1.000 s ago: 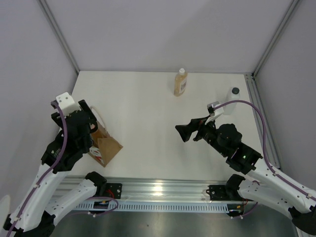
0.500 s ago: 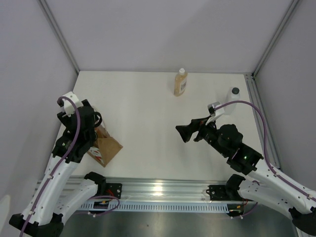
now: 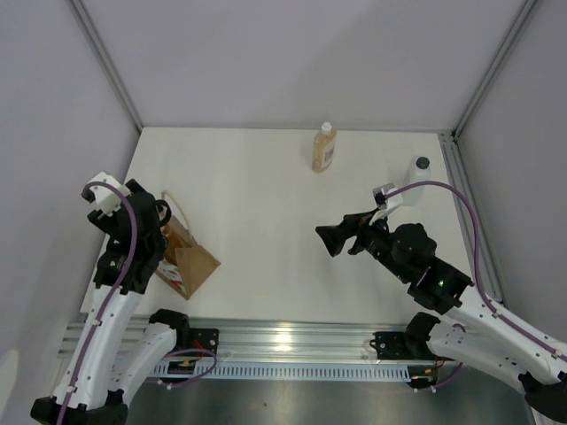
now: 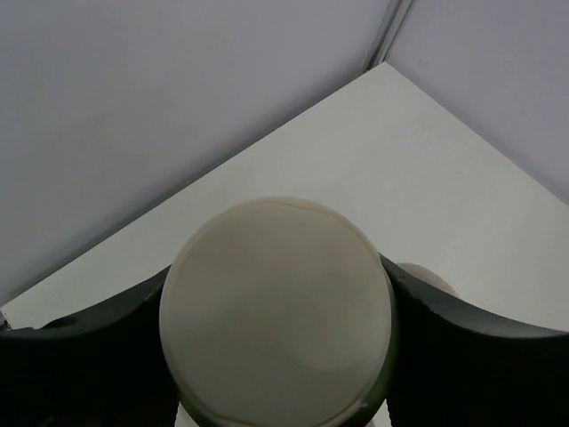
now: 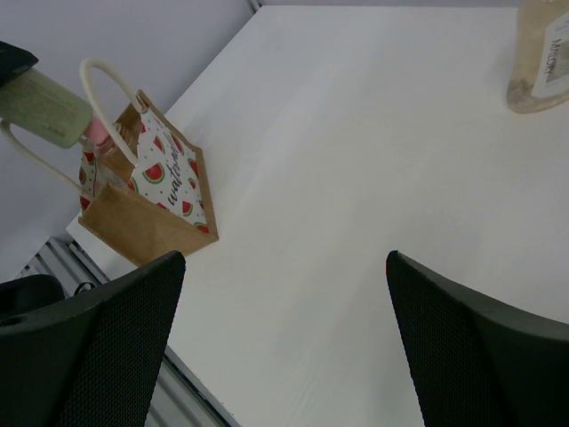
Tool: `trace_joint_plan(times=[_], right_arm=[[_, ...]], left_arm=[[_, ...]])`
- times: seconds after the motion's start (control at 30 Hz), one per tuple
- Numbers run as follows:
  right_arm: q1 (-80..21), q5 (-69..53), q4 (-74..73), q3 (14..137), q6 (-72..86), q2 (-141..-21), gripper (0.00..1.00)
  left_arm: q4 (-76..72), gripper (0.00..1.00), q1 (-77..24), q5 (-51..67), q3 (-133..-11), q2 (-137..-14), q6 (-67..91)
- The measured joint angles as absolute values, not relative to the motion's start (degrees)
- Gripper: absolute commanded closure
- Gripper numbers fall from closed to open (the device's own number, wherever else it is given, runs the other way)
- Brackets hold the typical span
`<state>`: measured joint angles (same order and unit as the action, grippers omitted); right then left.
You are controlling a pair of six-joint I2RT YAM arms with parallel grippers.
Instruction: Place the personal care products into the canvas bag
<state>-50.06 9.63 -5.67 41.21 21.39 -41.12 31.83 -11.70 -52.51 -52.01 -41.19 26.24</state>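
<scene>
The olive-green bottle (image 5: 46, 108), clamped in the left tool (image 3: 158, 215), should be centred over the canvas bag (image 5: 147, 209) before being released (right tool (image 3: 339, 235) is spread wide, empty).

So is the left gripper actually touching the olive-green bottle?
Touching. The left wrist view shows the left gripper's fingers pressed against both sides of the olive-green bottle's body, with no gap.

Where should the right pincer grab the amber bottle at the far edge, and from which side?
Grip the amber bottle across its body, below the neck, coming in level from the near side. It stands upright with nothing close beside it, so both fingers can pass around it. The right pincer is open and holds nothing.
</scene>
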Motion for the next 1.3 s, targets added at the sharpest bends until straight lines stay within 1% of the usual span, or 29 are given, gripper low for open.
trace_joint_plan(times=[0.4,0.63,0.83,1.07,1.3], right_arm=[[-50.06,9.63,-5.72,41.21,21.39,-41.04,0.01],[-50.06,9.67,-5.76,41.21,21.37,-40.88,0.01],[-50.06,9.65,-5.78,41.21,21.37,-40.47,0.01],[-50.06,9.69,-6.11,41.21,21.37,-39.72,0.01],[-50.06,9.87,-6.17,41.21,21.37,-39.68,0.01]], left_arm=[[33.56,1.00,-11.31,-51.20,-51.35,-38.39,26.24],[32.95,0.99,-9.96,-52.62,-51.72,-40.01,25.08],[33.06,0.99,-6.79,-54.76,-51.79,-42.78,25.89],[39.11,1.00,-5.43,-53.52,-49.15,-46.33,24.86],[37.78,0.99,-4.80,-50.19,-48.34,-46.76,24.77]])
